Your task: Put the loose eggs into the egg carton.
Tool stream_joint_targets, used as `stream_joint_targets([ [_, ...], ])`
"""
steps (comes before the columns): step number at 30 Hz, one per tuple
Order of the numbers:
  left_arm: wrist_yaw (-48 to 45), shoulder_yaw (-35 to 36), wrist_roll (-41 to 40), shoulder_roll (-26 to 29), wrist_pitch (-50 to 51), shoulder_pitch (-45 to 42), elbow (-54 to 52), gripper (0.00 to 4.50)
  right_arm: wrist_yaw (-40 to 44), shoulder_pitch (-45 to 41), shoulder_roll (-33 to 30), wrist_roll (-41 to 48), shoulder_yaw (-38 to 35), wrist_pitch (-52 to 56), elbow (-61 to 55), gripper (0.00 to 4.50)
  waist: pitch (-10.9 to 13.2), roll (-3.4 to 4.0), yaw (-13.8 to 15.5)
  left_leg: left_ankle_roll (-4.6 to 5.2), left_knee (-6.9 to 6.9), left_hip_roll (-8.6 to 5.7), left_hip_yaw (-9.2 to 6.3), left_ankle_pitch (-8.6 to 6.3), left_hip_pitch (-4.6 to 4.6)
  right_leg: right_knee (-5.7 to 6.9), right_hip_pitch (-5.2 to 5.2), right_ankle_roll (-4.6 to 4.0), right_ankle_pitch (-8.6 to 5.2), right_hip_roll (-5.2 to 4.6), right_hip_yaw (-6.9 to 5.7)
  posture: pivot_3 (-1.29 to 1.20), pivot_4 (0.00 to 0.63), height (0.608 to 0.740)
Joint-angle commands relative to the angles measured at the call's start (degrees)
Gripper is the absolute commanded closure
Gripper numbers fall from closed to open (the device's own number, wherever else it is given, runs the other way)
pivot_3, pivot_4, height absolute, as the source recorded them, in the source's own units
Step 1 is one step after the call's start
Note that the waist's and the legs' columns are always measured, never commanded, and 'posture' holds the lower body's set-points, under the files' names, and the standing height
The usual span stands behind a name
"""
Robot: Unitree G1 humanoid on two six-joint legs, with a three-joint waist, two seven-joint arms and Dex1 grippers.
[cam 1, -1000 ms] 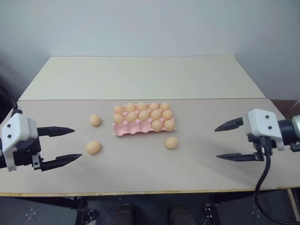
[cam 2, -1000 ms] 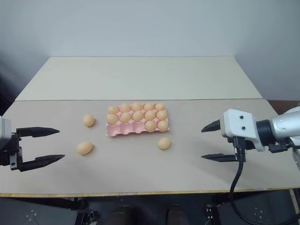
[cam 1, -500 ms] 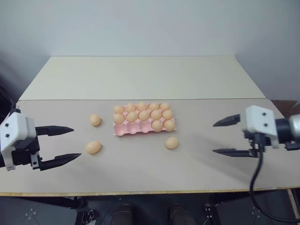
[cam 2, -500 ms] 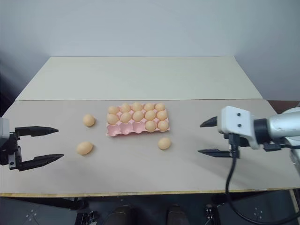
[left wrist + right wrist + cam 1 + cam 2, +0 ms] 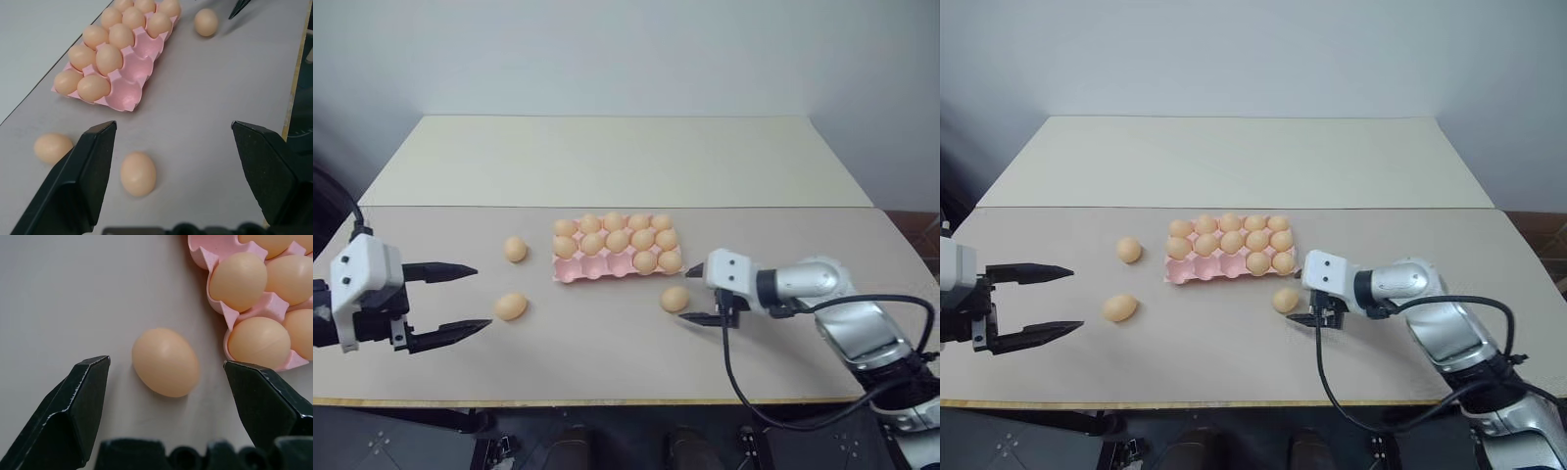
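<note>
Now | right gripper (image 5: 694, 295) jaws wide | beside loose egg (image 5: 674, 299)

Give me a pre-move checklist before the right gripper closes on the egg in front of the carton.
1. Right gripper open: ok.
2. Target egg lies between the two fingers: ok, with a gap on each side.
3. Nothing but the egg in the gap: ok; the egg carton sits just beyond one finger.
4. Free cups for it: ok, three empty cups in the carton's near row.
5. Fingers low enough to grip the egg at its middle: cannot tell.
6. Left gripper out of the way: ok, open, near the two other loose eggs.
</note>
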Motion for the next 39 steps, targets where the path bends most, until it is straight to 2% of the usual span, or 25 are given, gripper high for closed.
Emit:
stream_joint_targets([
  [1,0.11,0.60,-0.11,0.40,-1.08,-0.38,-0.86,0.41,-0.22,-1.37,1.20,-1.33,0.42,-2.08,0.89,0.19,0.00,0.00,-0.01,0.00,0.00,0.00,0.00,0.00,0.00,0.00,0.00,0.00,0.00,0.00,0.00,0.00,0.150,0.740],
  [8,0.06,1.22,0.03,-0.09,-1.16,0.58,-1.24,0.41,0.57,-1.94,2.99,-3.90,2.30,-4.75,3.98,0.19,0.00,0.00,-0.02,0.00,0.00,-0.01,0.00,0.00,0.01,0.01,0.00,0.00,0.00,0.00,0.00,0.00,0.150,0.740],
  [11,0.15,1.36,0.04,-0.09,-1.16,0.69,-1.24,0.41,0.99,-2.01,3.47,-4.08,2.28,-5.39,4.59,0.75,0.00,0.00,-0.02,0.00,0.00,-0.01,0.00,0.00,0.01,0.01,0.00,0.00,0.00,0.00,0.00,0.00,0.150,0.740],
  [15,0.16,1.39,0.16,-0.07,-1.29,0.70,-1.10,0.41,1.46,-2.01,3.67,-4.99,2.28,-5.70,5.06,2.18,0.00,0.00,-0.02,0.00,0.00,0.00,0.00,0.00,0.01,0.01,0.00,0.00,0.00,0.00,0.00,0.00,0.150,0.740],
  [17,0.07,1.38,0.19,-0.01,-1.34,0.69,-1.01,0.41,1.26,-1.88,3.55,-5.50,2.07,-6.02,4.88,2.59,0.00,0.00,-0.02,0.00,0.00,-0.01,0.00,0.00,0.01,0.01,0.01,0.00,0.00,0.00,0.00,0.00,0.150,0.740],
  [24,-0.22,1.84,0.57,0.20,-1.37,0.74,-0.49,0.41,2.71,-3.76,2.51,-2.85,-1.03,-3.86,0.35,2.59,0.00,0.00,-0.01,0.00,0.00,-0.01,0.00,0.00,0.01,0.01,0.00,0.00,0.00,0.00,0.00,0.00,0.150,0.740],
  [29,-0.96,2.98,1.69,0.36,-1.30,2.61,-0.15,0.41,1.18,-10.31,5.94,-1.26,-1.68,-1.76,-1.56,2.59,0.00,0.00,-0.52,0.00,0.00,0.03,0.00,0.00,0.04,0.05,0.00,0.00,0.00,0.05,0.01,0.00,0.150,0.740],
  [39,-2.21,4.16,4.11,-0.05,-2.31,6.87,-0.04,0.41,-5.43,-19.48,16.76,-11.92,6.29,-17.09,13.36,2.59,0.00,-0.01,-0.60,-0.02,-0.03,-0.02,0.00,0.01,0.05,0.05,-0.01,-0.01,0.00,-0.01,-0.01,0.00,0.150,0.740],
])
